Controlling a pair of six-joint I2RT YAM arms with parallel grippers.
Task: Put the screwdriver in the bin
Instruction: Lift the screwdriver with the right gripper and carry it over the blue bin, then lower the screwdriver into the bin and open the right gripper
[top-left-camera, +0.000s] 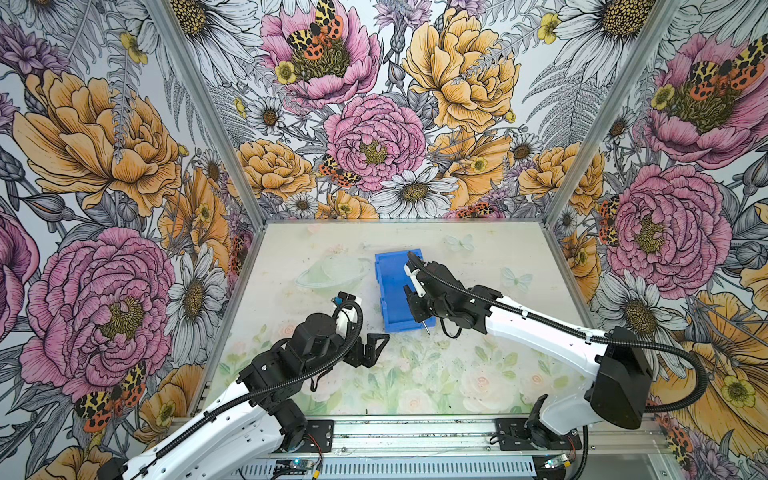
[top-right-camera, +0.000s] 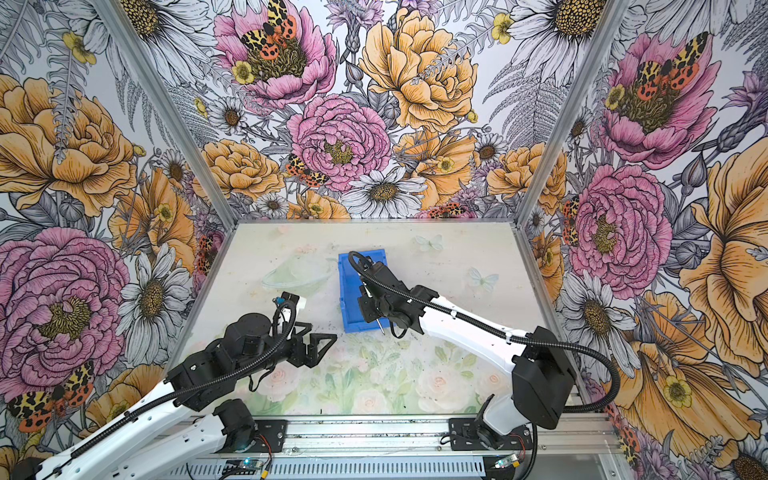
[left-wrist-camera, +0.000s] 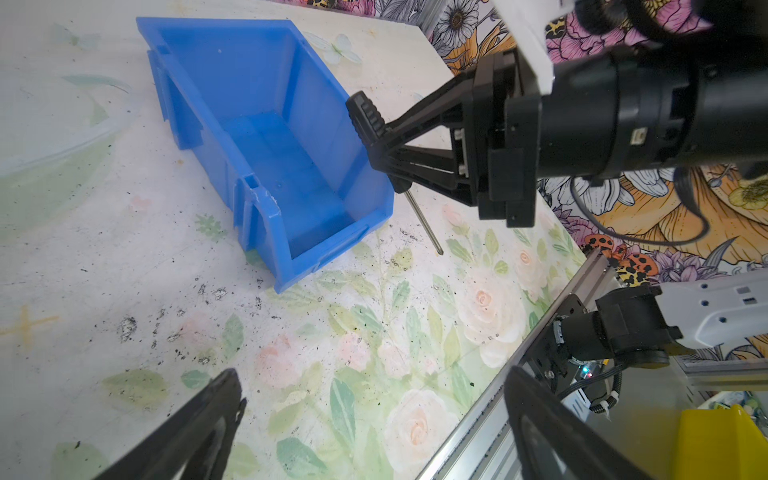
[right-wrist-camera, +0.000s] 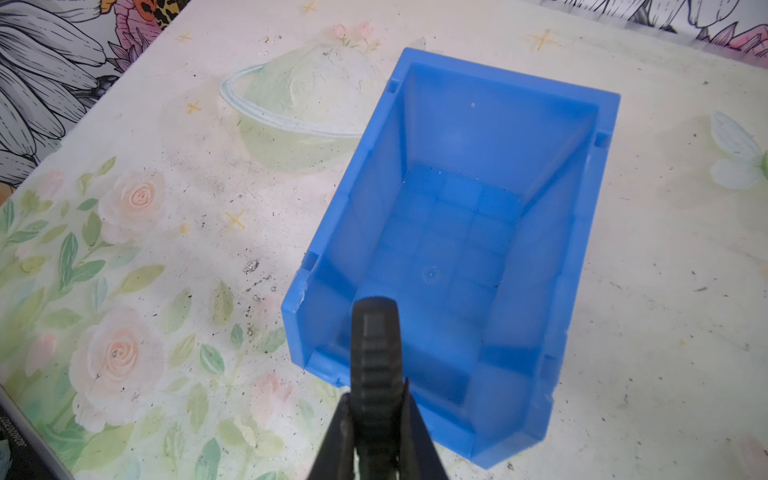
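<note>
**Screwdriver held over the bin's low end, tip outside the wall**

Nearest the lens in the right wrist view: right claw (right-wrist-camera: 376, 399), pinched shut on the black handle of the screwdriver (right-wrist-camera: 376, 332). Holds it crosswise, handle up over the low front end of the bin (right-wrist-camera: 540, 249), thin metal shaft slanting down and away. From the left wrist view, places that shaft outside the bin's side wall, close by the front corner, tip above the table (left-wrist-camera: 124, 249) and not touching it. Same story in both top views: tip poking past the near corner of the blue rim. Nothing inside the bin.

Left claw (top-left-camera: 376, 347) spread wide, holding nothing, near the bin's front but apart from it.

Risks, as judged from here:
- Letting go now: probably drops the screwdriver half in, half out, likely to see-saw over the rim and land on the table.
- Lowering without shifting further in: likely to snag the shaft on the wall and twist the slim handle in the grip.
- Bumping the wall: apt to shove the bin aside, perhaps tip it.

Safer, by the look of it: carry further over the middle, line up with the bin's long side, then open.
</note>
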